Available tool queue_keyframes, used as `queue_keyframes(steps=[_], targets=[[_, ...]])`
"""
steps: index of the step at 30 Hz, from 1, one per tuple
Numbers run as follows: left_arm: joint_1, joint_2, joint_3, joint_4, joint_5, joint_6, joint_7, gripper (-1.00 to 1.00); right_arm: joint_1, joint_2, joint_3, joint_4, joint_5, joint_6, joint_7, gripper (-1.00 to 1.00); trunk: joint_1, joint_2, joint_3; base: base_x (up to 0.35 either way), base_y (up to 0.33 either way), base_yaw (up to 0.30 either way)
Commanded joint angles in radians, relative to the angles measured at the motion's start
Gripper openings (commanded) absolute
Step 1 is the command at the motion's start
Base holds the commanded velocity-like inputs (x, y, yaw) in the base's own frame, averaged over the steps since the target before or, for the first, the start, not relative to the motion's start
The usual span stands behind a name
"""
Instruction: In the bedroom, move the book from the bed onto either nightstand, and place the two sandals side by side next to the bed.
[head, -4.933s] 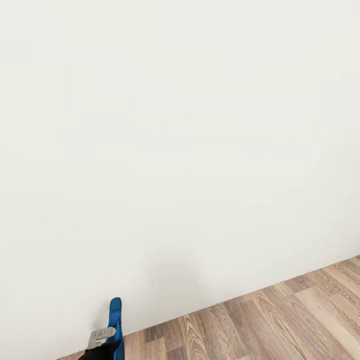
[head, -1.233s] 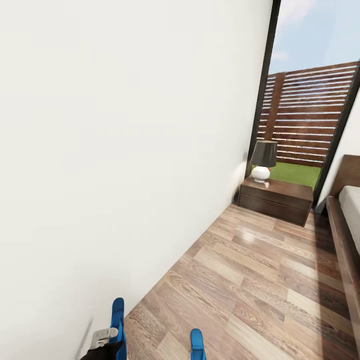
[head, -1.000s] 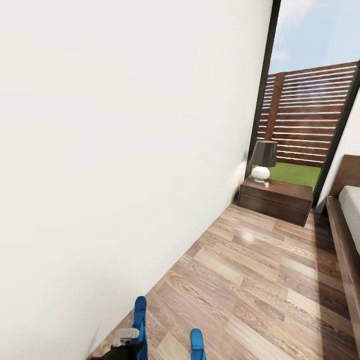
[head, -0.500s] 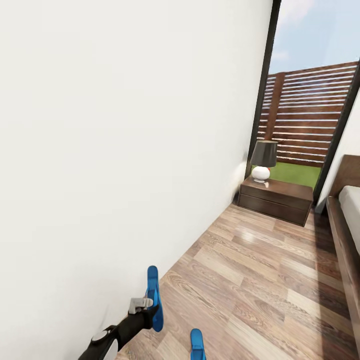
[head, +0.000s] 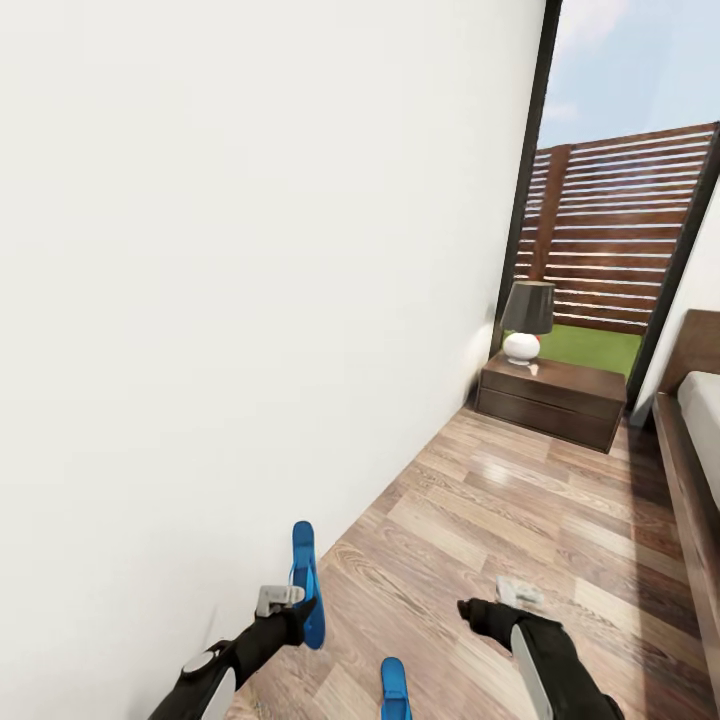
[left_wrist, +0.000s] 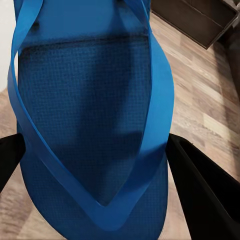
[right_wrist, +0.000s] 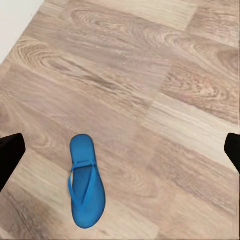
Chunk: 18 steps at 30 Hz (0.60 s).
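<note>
So the left hand (head: 300, 607) is clamped on one blue sandal (head: 304, 583), holding it roughly flat, strap side up, with its long axis running away from the robot, roughly along the wall. The other sandal (head: 395, 691) lies flat on the wood floor (head: 520, 530), between the two arms and closer to the right hand (head: 510, 598), which hangs above it with its fingers wide apart. From the right wrist camera that sandal (right_wrist: 86, 182) sits below and a bit off-center, so my guess is the right arm takes it. The bed (head: 695, 450) and nightstand (head: 552, 398) are well ahead on the right. No book visible, no readable labels anywhere.
</note>
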<state>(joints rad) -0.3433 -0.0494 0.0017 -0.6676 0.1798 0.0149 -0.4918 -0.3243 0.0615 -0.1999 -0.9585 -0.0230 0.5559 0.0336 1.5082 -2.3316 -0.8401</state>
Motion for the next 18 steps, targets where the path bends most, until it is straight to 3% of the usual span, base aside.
queue_keyframes(steps=[1, 5, 10, 12, 16, 18], targets=[[0.000, 0.000, 0.001, -0.006, 0.006, 0.004, -0.003, -1.00, -0.023, 0.006, 0.029, -0.003, 0.000, 0.023, -0.026, 1.00, 0.000, 0.000, -0.001, 0.000, 0.000, 0.000], [0.000, 0.002, 0.001, -0.017, 0.007, 0.009, -0.004, -1.00, -0.114, 0.016, 0.085, -0.003, -0.004, 0.130, -0.080, 1.00, 0.000, 0.000, -0.001, 0.000, 0.000, 0.000], [0.000, 0.001, 0.001, -0.019, 0.007, 0.011, -0.004, -1.00, -0.144, 0.035, 0.104, 0.004, -0.008, 0.248, -0.091, 1.00, 0.000, 0.000, -0.001, 0.000, 0.000, 0.000], [0.000, 0.001, 0.001, -0.020, 0.007, 0.011, -0.004, -1.00, -0.147, 0.040, 0.140, 0.010, -0.011, 0.264, -0.091, 1.00, 0.000, 0.000, -0.001, 0.000, 0.000, 0.000], [0.000, 0.000, 0.001, -0.020, 0.007, 0.011, -0.004, -1.00, -0.148, 0.042, 0.267, 0.012, -0.016, 0.288, -0.091, 1.00, 0.011, -0.021, -0.011, 0.000, 0.000, 0.000], [0.000, 0.000, 0.001, -0.020, 0.007, 0.011, -0.004, -1.00, -0.148, 0.043, 0.290, 0.012, -0.016, 0.292, -0.091, 1.00, 0.019, -0.035, -0.017, 0.000, 0.000, 0.000]])
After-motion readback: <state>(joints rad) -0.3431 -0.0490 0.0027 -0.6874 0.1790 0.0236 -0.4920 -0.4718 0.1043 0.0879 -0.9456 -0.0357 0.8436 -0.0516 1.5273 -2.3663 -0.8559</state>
